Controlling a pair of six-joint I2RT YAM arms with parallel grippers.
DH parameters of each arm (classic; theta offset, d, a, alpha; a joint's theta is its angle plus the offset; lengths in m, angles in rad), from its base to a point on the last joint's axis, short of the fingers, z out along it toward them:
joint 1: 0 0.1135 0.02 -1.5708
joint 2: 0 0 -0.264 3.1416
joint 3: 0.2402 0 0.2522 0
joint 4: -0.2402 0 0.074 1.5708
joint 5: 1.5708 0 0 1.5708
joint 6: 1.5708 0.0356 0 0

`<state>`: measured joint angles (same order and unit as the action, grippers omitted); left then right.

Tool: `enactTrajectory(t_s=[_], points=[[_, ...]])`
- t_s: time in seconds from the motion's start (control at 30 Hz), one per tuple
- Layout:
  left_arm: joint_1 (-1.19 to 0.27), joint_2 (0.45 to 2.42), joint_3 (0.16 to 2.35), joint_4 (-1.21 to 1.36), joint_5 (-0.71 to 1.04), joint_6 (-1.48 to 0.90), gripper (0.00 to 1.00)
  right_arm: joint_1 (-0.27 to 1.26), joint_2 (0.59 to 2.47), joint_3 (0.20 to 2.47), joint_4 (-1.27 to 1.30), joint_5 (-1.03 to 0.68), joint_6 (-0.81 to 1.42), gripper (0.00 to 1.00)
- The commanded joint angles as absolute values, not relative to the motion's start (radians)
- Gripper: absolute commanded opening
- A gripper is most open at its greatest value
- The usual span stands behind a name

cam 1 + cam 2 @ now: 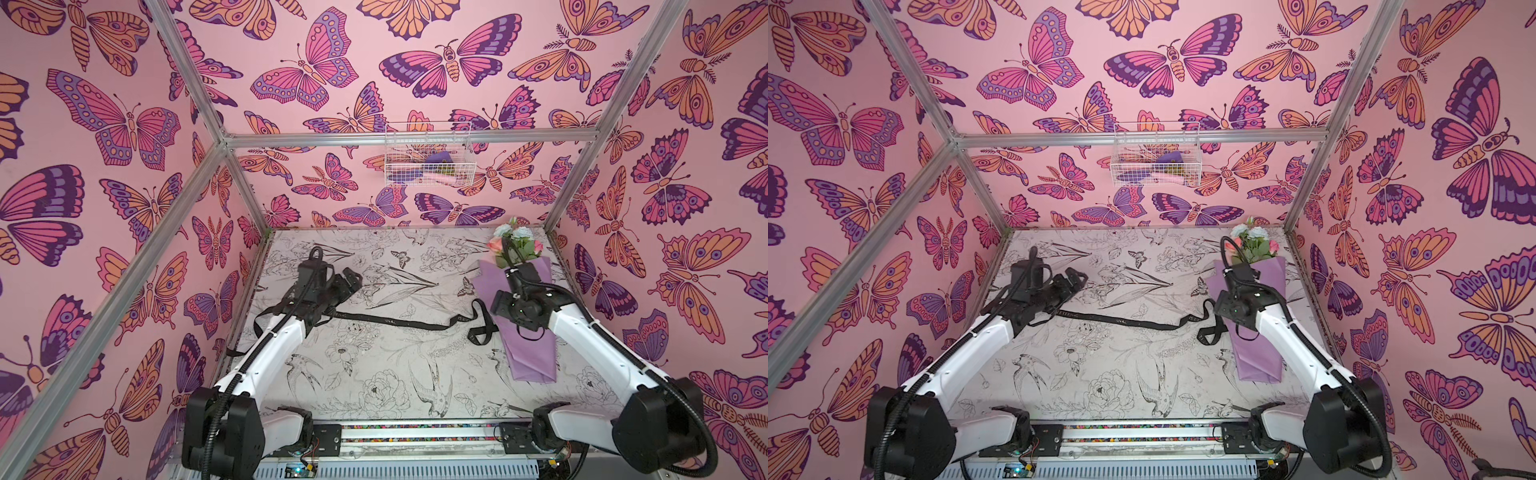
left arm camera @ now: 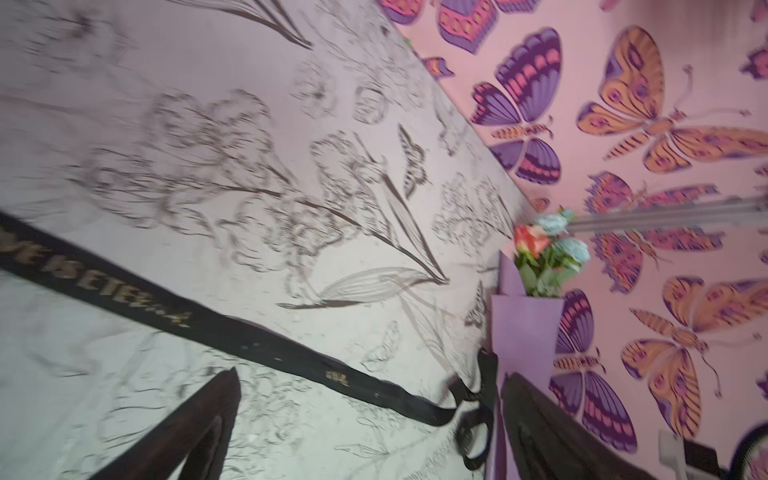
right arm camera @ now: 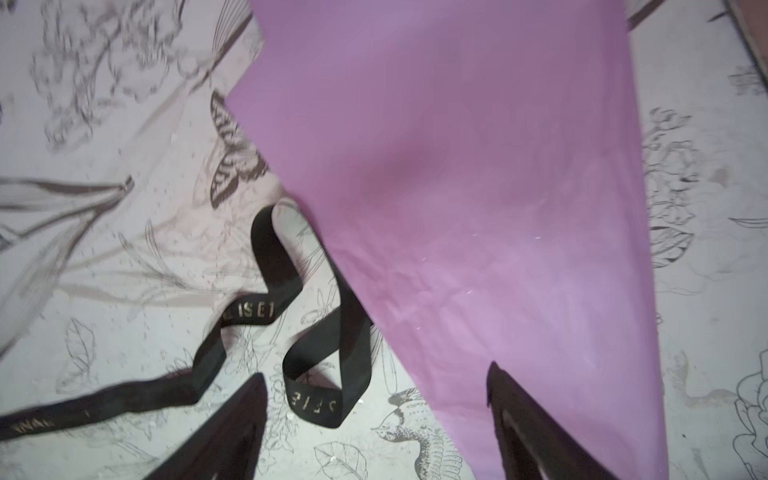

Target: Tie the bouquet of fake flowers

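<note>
The bouquet of fake flowers lies at the table's right, wrapped in lilac paper. Its coral and pale blue blooms point to the far wall. A black ribbon with pale lettering runs from the left arm across the table. It loops beside the wrap and slips under the paper's edge. My right gripper hangs open above that edge, one finger over the paper and the other over bare table. My left gripper stands open above the table at the left, holding nothing; the ribbon lies past its fingers.
A white wire basket hangs on the back wall, holding purple and pink items. The table is printed with black-line flowers and birds. Aluminium frame posts and butterfly walls close in the left, right and far sides.
</note>
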<state>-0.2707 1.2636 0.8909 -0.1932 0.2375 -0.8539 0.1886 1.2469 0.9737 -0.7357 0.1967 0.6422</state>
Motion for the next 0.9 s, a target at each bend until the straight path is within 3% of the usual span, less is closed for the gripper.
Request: enactTrajectory(t_s=[0.0, 0.17, 0.37, 0.57, 0.7, 0.87], points=[[-0.391, 1.354, 0.951, -0.072, 0.268, -0.894, 1.00, 0.051, 1.246, 1.032, -0.781, 0.188, 0.535, 0.89], [-0.601, 1.544, 1.100, -0.013, 0.288, -0.862, 0.98, -0.166, 1.334, 1.083, -0.756, 0.105, 0.413, 0.92], [-0.765, 1.800, 1.286, 0.115, 0.328, -0.798, 0.80, -0.324, 1.455, 1.138, -0.756, -0.010, 0.336, 0.93], [-0.816, 2.092, 1.544, 0.157, 0.437, -0.798, 0.70, -0.397, 1.547, 1.138, -0.722, -0.106, 0.331, 0.95], [-0.822, 2.246, 1.700, 0.157, 0.460, -0.794, 0.68, -0.400, 1.594, 1.128, -0.692, -0.140, 0.340, 0.95], [-0.822, 2.388, 1.858, 0.154, 0.472, -0.767, 0.60, -0.400, 1.646, 1.143, -0.677, -0.120, 0.347, 0.96]])
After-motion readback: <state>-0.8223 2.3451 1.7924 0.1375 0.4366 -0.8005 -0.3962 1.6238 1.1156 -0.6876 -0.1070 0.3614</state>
